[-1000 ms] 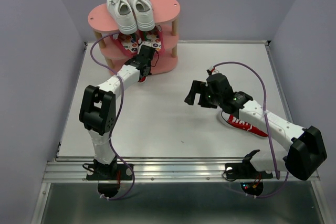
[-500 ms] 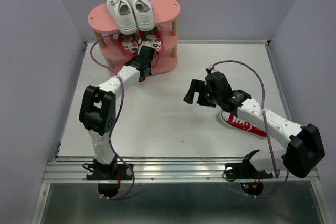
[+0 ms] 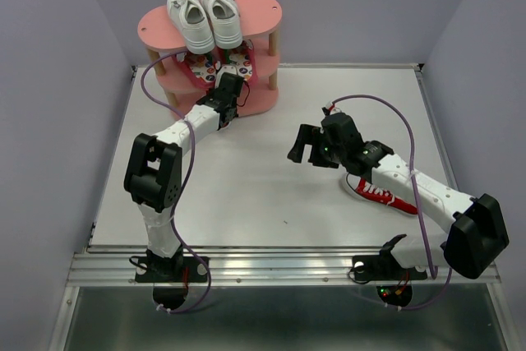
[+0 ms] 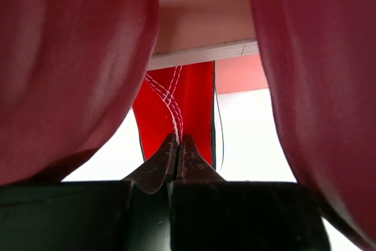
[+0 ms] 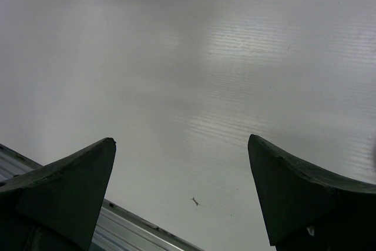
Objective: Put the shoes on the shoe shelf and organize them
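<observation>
Red canvas sneaker (image 3: 382, 196) lies on the bench (image 3: 246, 191) beside my right arm; my right tool (image 3: 306, 152) hangs released over bare bench. Farther off, my left tool (image 4: 176, 157) is clenched on the other red sneaker (image 4: 183, 95) under a board of the pink shoe shelf (image 3: 265, 12). Flip-flops (image 3: 201, 66) sit on its middle tier and white sneakers (image 3: 204, 16) on top.

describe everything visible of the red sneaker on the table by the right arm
The red sneaker looks like canvas, with white laces and a white sole edge. It lies on the white table, right of centre, angled toward the near right corner. The right arm passes over it and hides its far side. Nothing grips it, and only the top view shows it.
</observation>
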{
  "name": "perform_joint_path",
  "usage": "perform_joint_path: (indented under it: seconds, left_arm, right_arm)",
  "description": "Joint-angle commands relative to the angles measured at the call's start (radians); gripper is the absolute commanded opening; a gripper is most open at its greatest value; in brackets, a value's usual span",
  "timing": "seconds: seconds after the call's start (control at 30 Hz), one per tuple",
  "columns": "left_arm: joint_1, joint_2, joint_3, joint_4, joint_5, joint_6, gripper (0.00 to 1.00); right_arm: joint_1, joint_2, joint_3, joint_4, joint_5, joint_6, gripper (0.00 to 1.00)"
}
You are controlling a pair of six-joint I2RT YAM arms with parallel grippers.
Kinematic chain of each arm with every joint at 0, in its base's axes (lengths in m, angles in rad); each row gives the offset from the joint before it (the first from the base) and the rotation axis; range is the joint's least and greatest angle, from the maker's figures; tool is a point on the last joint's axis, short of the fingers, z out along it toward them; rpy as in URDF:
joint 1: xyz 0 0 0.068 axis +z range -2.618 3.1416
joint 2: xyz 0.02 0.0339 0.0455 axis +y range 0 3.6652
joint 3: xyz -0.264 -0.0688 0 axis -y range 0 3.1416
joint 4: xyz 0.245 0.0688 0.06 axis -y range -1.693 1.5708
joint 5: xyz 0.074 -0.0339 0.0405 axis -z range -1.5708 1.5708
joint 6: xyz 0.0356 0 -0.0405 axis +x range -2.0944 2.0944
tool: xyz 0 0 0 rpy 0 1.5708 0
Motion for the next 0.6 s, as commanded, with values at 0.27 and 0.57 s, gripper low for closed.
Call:
perform_joint_path:
  seconds: [0.27,0.57]
  left_arm:
    - [0.028,-0.045,-0.09,0.033,-0.079,-0.071,0.0]
    - [0.029,-0.06,-0.11,0.027,-0.115,-0.067,0.0]
  right_arm:
    - [-0.002,-0.031,0.028,0.01,0.002,0.009,1.0]
    - [-0.002,-0.032,0.03,0.013,-0.002,0.006,1.0]
